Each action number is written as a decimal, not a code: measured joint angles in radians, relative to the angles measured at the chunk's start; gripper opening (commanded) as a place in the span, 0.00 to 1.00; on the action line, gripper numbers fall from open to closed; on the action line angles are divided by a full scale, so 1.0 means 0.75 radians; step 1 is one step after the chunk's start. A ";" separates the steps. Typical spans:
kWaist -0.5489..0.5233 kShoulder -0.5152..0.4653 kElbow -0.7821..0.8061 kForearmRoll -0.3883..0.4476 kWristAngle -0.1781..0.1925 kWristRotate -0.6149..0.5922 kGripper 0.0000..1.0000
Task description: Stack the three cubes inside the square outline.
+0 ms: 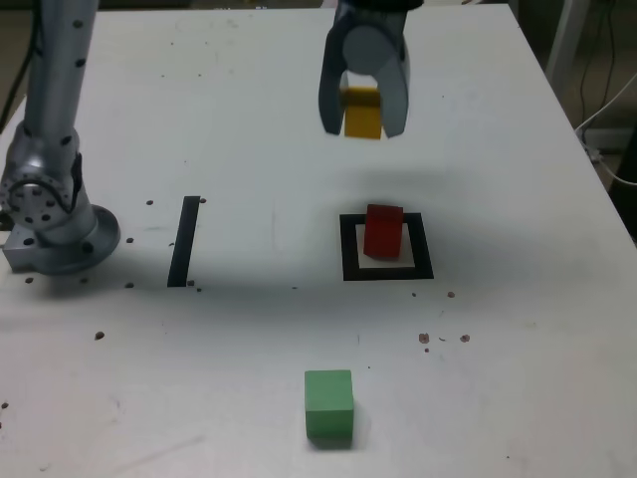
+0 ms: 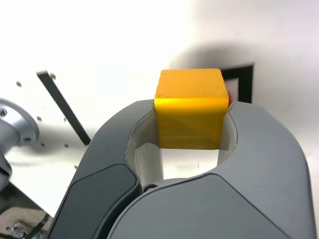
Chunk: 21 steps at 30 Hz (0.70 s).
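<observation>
Cubes number three in the exterior view, one of each colour. The red cube (image 1: 383, 231) stands inside the square outline (image 1: 387, 270), on its pale centre (it sits a little askew to the frame). The yellow cube (image 1: 362, 112) hangs above the worktop (image 1: 249, 119), clamped between the two grey jaws of the pincer (image 1: 363, 124), which is raised well behind the outline. The green cube (image 1: 329, 404) rests alone on the worktop near the front edge, well apart from the outline and toward the exterior view's left of it. One narrow black strip (image 1: 184, 240) lies flat toward the exterior view's left, and beside it, further left, stands the arm's round metal base (image 1: 55, 214). Small dark specks are scattered over the white surface. Nothing lies between the held cube and the red one.

From the wrist view, one cube shows whole: the yellow cube (image 2: 189, 107), gripped on two opposite sides by the pincer (image 2: 192, 134), whose dark grey jaws fill the lower part of the picture. Just past the cube a corner of the square outline (image 2: 243, 79) appears, with a thin sliver of red (image 2: 229, 97) at the cube's edge. The black strip (image 2: 62, 107) and part of the metal base (image 2: 15, 129) are also seen.
</observation>
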 measured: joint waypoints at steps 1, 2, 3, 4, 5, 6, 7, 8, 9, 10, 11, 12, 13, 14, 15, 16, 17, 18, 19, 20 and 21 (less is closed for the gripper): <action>-0.017 -0.004 0.009 -0.010 -0.004 -0.010 0.29; -0.031 -0.014 0.032 -0.030 -0.010 -0.029 0.29; -0.049 -0.017 0.047 -0.040 -0.015 -0.041 0.29; -0.071 -0.025 0.070 -0.062 -0.021 -0.063 0.29; -0.088 -0.028 0.080 -0.071 -0.025 -0.073 0.29; -0.107 -0.030 0.090 -0.081 -0.027 -0.084 0.29; -0.124 -0.036 0.104 -0.095 -0.030 -0.102 0.29; -0.143 -0.039 0.119 -0.107 -0.033 -0.120 0.29; -0.162 -0.044 0.132 -0.119 -0.035 -0.135 0.29; -0.181 -0.047 0.146 -0.132 -0.038 -0.150 0.29; -0.203 -0.049 0.162 -0.151 -0.042 -0.166 0.29; -0.219 -0.049 0.174 -0.167 -0.046 -0.180 0.29; -0.237 -0.049 0.187 -0.181 -0.051 -0.192 0.29; -0.247 -0.049 0.196 -0.195 -0.053 -0.201 0.29; -0.255 -0.049 0.204 -0.208 -0.056 -0.208 0.29; -0.262 -0.049 0.214 -0.220 -0.058 -0.213 0.29; -0.267 -0.049 0.220 -0.229 -0.061 -0.217 0.29; -0.272 -0.049 0.225 -0.238 -0.062 -0.220 0.29; -0.276 -0.049 0.231 -0.249 -0.064 -0.222 0.29; -0.280 -0.048 0.235 -0.260 -0.066 -0.223 0.29; -0.282 -0.047 0.238 -0.268 -0.068 -0.224 0.29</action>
